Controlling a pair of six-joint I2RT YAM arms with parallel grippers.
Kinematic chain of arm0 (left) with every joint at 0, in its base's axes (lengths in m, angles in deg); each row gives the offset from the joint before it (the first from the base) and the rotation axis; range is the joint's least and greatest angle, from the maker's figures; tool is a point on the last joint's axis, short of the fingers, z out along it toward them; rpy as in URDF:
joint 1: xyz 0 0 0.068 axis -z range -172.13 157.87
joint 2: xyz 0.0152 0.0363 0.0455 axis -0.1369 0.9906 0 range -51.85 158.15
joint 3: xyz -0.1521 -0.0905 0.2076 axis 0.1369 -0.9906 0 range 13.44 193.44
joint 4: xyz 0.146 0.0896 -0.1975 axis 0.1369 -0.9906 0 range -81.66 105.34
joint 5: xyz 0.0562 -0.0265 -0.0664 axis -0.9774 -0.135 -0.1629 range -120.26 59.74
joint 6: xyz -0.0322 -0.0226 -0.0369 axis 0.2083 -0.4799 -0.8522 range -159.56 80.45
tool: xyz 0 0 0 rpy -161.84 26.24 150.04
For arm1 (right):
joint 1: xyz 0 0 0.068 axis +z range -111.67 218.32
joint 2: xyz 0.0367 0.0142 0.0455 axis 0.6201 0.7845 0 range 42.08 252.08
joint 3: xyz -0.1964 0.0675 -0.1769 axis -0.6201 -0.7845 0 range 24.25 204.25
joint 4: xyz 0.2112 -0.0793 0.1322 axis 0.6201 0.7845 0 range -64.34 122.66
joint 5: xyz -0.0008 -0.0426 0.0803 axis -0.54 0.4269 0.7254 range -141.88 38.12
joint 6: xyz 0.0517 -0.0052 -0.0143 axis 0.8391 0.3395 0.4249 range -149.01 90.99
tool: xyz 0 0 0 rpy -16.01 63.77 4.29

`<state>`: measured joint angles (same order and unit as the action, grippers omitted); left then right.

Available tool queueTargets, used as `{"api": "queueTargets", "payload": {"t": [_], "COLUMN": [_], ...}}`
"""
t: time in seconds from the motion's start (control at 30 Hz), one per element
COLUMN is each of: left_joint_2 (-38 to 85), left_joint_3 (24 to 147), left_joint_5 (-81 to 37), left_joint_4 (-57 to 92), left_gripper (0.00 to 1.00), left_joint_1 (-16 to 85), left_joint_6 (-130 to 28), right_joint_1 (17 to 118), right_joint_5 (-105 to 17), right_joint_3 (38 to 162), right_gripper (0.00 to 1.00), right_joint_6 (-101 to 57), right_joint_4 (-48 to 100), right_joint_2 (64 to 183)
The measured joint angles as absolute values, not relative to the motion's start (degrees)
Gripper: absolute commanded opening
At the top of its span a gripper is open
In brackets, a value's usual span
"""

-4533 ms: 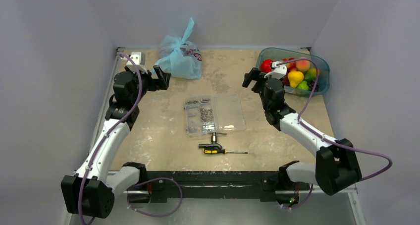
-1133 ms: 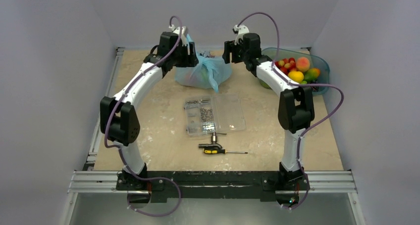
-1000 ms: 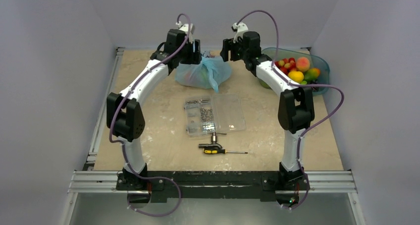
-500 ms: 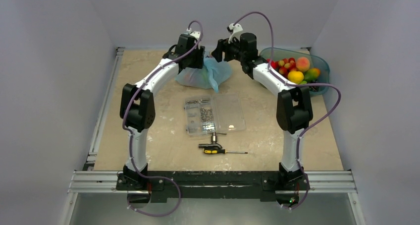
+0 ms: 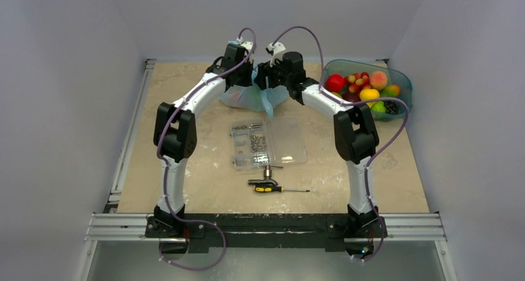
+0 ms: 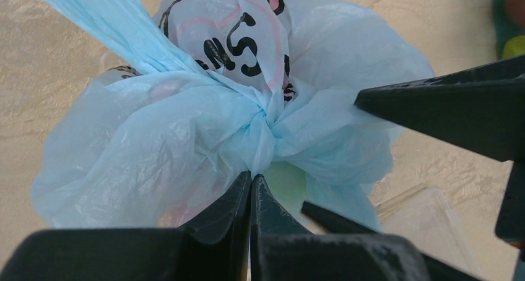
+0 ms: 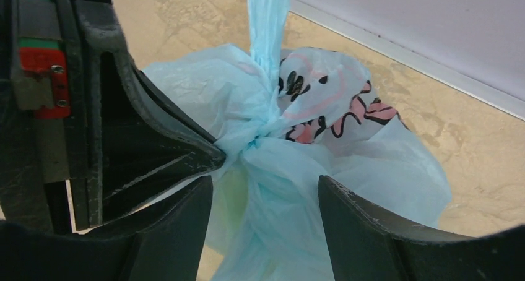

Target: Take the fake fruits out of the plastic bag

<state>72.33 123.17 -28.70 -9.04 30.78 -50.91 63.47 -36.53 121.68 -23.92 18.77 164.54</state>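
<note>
The bag (image 6: 186,132) has black letters (image 6: 238,46) on it. They look like "NS", and the rest is folded away. There are pink lines around the letters too.

The bag is thin, light blue and crinkly. It is tied shut with a knot (image 6: 263,123), and one long strip of plastic sticks up from it. A pale green fruit (image 6: 288,181) shows through the plastic.

The bag sits at the far side of the table (image 5: 186,157), near the back wall. A tub (image 5: 402,83) full of colorful fruit is to its right.

The left claw (image 6: 251,185) is pressed tight together and pinches the bag just under the knot. The right claw (image 7: 265,185) is wide open, with the bag showing between its two fingers.
</note>
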Motion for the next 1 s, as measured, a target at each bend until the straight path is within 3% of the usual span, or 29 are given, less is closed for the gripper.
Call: {"api": "queueTargets", "payload": {"t": [0.17, 0.3, 0.53, 0.67, 0.87, 1.0], "left_joint_2": [70.4, 69.4, 66.5, 66.1, 64.5, 59.9], "left_joint_3": [119.6, 118.4, 114.8, 114.7, 111.2, 104.0], "left_joint_5": [-27.2, -27.5, -30.7, -35.0, -39.0, -37.2], "left_joint_4": [-6.4, -5.4, -3.5, -4.0, -5.1, -3.6], "left_gripper": [0.00, 0.00, 0.00, 0.00, 0.00, 0.00], "left_joint_1": [30.8, 30.8, 30.8, 30.9, 30.5, 29.1], "left_joint_6": [-51.0, -52.3, -54.1, -55.5, -58.2, -60.4], "right_joint_1": [65.6, 66.8, 67.5, 67.7, 66.1, 60.8], "right_joint_5": [-40.6, -45.9, -51.5, -51.1, -45.3, -33.1], "right_joint_3": [122.1, 122.6, 122.4, 120.5, 111.0, 103.3], "right_gripper": [0.61, 0.53, 0.25, 0.00, 0.00, 0.00], "right_joint_6": [-25.5, -26.7, -25.5, -23.3, -13.2, 0.3], "right_joint_4": [18.8, 18.8, 17.7, 14.4, 4.1, -8.9], "right_joint_2": [165.2, 165.9, 166.8, 166.8, 165.0, 164.7]}}
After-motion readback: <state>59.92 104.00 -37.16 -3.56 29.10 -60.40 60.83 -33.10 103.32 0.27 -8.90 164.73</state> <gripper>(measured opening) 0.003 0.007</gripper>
